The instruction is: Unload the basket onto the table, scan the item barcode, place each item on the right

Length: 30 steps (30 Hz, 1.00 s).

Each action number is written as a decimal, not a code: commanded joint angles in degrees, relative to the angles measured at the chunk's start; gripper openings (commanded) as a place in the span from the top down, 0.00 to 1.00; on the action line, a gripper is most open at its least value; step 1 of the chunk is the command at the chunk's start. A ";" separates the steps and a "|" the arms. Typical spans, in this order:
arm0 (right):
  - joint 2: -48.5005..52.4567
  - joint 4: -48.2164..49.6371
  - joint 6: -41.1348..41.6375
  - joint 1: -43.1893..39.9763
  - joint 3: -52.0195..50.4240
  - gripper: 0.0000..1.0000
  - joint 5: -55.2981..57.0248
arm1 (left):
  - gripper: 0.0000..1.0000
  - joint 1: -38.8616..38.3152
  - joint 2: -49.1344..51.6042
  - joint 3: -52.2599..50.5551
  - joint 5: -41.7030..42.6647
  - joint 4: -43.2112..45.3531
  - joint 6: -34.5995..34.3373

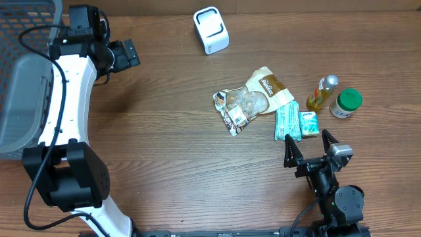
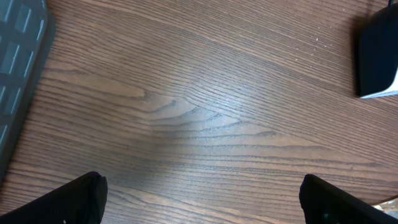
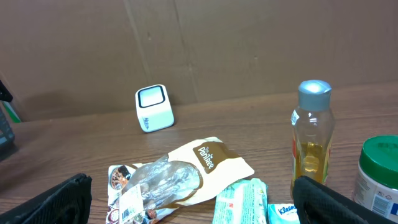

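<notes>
Both grippers gape fully wide and hold nothing: the left gripper (image 1: 133, 54) is at ten o'clock over the grained wooden table (image 1: 164, 145), the right gripper (image 1: 307, 141) at five. One white rounded-cube plastic scanner (image 1: 211, 30) sits at twelve. Around three lie the items:

- one crinkled brown-and-white snack bag (image 1: 268, 87)
- one clear crumpled wrapper (image 1: 238, 105)
- two soft green tissue packs (image 1: 287, 122)
- one silver-capped bottle of yellow liquid (image 1: 321, 93)
- one green-lidded white jar (image 1: 345, 103)

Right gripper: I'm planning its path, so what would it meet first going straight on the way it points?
The right gripper would probably meet the silver-capped bottle first, standing just ahead; depth is unclear.
</notes>
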 commanded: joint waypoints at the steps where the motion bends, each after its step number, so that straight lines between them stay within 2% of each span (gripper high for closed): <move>1: -0.39 0.31 0.17 -0.22 -0.59 0.00 -0.15 | 0.01 -0.13 0.02 1.33 -0.13 0.07 0.22; 17: -0.39 0.31 0.17 -0.22 -0.59 0.00 -0.15 | 0.00 -0.13 -0.07 1.22 -0.24 0.07 0.31; 21: -0.39 0.31 0.17 -0.22 -0.59 0.00 -0.15 | 0.01 -0.15 -1.03 0.15 -2.58 -1.81 0.22; 26: -0.39 0.31 0.17 -0.22 -0.59 0.00 -0.15 | 0.01 -1.11 -2.38 -5.22 -0.74 -6.47 0.24; 30: -0.39 0.31 0.17 -0.22 -0.59 0.00 -0.15 | 0.01 -2.08 -4.72 -14.62 -1.40 -0.24 0.24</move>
